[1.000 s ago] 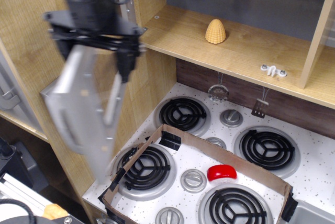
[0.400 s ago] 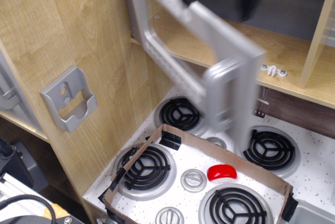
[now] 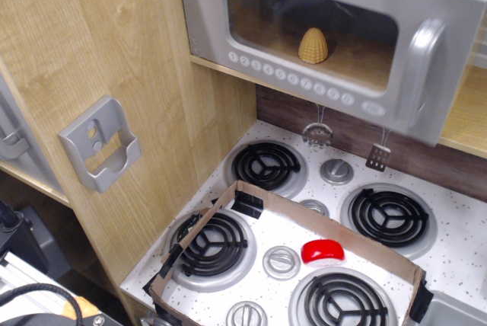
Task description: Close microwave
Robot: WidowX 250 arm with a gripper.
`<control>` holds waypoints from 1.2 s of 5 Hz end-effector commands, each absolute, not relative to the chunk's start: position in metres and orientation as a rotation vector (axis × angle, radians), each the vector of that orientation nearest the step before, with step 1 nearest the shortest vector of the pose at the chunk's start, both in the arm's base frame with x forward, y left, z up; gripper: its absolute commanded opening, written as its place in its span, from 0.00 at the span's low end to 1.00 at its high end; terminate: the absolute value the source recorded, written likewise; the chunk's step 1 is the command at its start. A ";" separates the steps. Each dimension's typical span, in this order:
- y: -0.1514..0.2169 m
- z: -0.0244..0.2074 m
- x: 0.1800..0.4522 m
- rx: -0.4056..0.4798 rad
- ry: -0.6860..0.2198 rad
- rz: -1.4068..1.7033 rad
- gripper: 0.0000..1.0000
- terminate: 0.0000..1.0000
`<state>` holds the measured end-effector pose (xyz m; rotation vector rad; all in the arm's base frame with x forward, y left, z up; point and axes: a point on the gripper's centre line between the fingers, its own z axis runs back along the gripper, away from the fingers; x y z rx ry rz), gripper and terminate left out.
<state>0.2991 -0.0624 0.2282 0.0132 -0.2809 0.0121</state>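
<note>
Microwave (image 3: 327,36): upper middle of view, set into the wooden shelf opening above the stove; grey door with clear window swung across the cavity.
Door handle (image 3: 421,75): vertical, grey, at the door's right end; sticks out toward the camera.
Button row (image 3: 293,78): round, white-numbered, along the door's lower edge; clock panel at the top edge.
Task progress: judged nearly or fully done; door covers the opening, though the right end appears to stand slightly proud of the shelf, so latching cannot be confirmed.
Remaining: at most a final press on the handle side, if a gap is left.
Claw: not in view; whether apart or together cannot be told.
Corn cob (image 3: 313,45): yellow, upright inside the cavity, seen through the window.
Wood panel (image 3: 99,44): tall, left of the microwave; small grey pocket holder (image 3: 100,152) fixed to it, empty.
Hanging tools: small strainer (image 3: 317,134) and spatula (image 3: 377,157) on the dark back wall below the shelf.
Stove top (image 3: 456,257): white speckled surface with black coil burners and grey knobs.
Cardboard frame (image 3: 319,227): low wall around the front burners, taped at the corners.
Red piece (image 3: 322,250): small, rounded, inside the frame between burners.
Room: dark floor and equipment at lower left, too dim to identify.
</note>
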 end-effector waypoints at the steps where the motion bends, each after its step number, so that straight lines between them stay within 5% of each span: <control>1: -0.068 0.183 0.301 -0.044 -0.299 -0.003 1.00 0.00; 2: -0.064 0.157 0.316 -0.094 -0.285 -0.048 1.00 0.00; 6: -0.074 0.151 0.375 -0.095 -0.470 -0.124 1.00 0.00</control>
